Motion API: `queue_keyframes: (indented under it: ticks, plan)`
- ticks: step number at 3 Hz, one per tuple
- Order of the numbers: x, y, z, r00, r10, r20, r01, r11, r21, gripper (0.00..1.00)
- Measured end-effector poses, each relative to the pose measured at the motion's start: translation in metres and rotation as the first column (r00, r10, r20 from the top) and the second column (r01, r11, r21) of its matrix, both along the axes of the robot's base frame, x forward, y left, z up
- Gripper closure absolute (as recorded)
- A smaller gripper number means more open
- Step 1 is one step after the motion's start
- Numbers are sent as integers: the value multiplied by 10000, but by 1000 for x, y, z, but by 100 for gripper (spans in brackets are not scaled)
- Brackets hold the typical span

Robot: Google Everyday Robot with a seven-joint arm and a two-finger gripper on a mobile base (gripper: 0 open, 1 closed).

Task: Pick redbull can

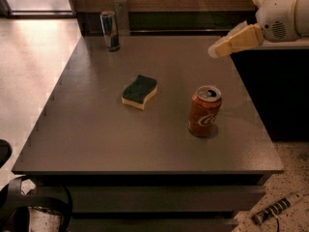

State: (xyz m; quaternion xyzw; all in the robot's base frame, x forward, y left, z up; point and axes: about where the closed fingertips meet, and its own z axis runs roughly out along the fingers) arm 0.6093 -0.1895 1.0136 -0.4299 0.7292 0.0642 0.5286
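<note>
Fingers [218,49] hovered over table [96,144] far right edge, nothing seen in them; they were spread wide. At far left corner stood redbull can [110,30], upright, well apart from fingers. You likely faced light, thin-walled, slick metal, easily dented or tipped: grasp mid-body across narrow width, squeeze gently. Pale floor [29,71] lay left of table; table top was flat, dark, matte. Cola can [204,111], then sponge [139,91], sat nearer the front, off reach path.

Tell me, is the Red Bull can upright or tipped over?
Upright: the can stands on its base at the table's far left corner. The claw hovers near the right edge, far from it.
</note>
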Motion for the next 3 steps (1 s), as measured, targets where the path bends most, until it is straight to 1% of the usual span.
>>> queue_keyframes:
  ticks: [1,2,3]
  plan:
    - [48,32,15,9954,70,955,-194,9913,1299,0]
    - [48,32,15,9954,72,955,-196,9913,1299,0]
    - [62,44,12,9955,161,939,-311,9865,1606,0]
